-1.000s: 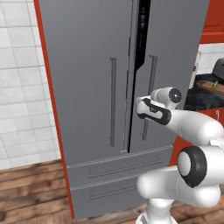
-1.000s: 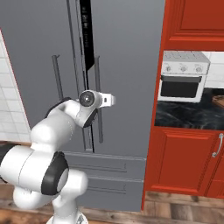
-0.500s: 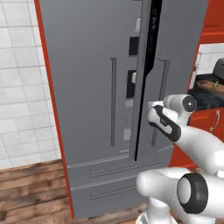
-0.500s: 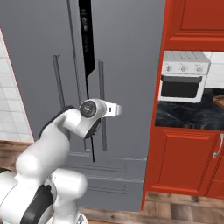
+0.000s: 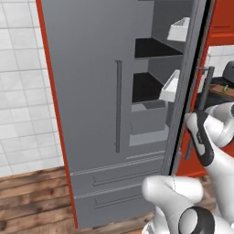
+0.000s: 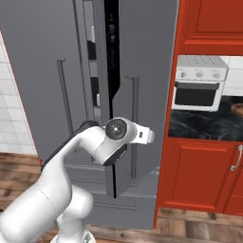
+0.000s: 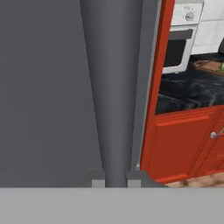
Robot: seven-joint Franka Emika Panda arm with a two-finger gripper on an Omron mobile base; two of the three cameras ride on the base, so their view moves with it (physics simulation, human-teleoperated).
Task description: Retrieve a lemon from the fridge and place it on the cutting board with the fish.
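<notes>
Fridge (image 5: pixel 91 91) fills my left base view from 9 to 1 o'clock, its right door (image 6: pixel 142 95) swung partly out, so I see black shelves (image 5: pixel 153 48) and white door bins (image 5: pixel 171 87) inside. My end effector (image 7: pixel 116 177) is clamped shut on that door's vertical bar handle (image 7: pixel 113 87), which runs up the middle of the hand view toward 12 o'clock. In the right base view a white toaster oven (image 6: pixel 199 88) sits on the dark table (image 6: pixel 204 126) at 3 o'clock, above red cabinets (image 6: pixel 199 175). I cannot make out the lemon.
</notes>
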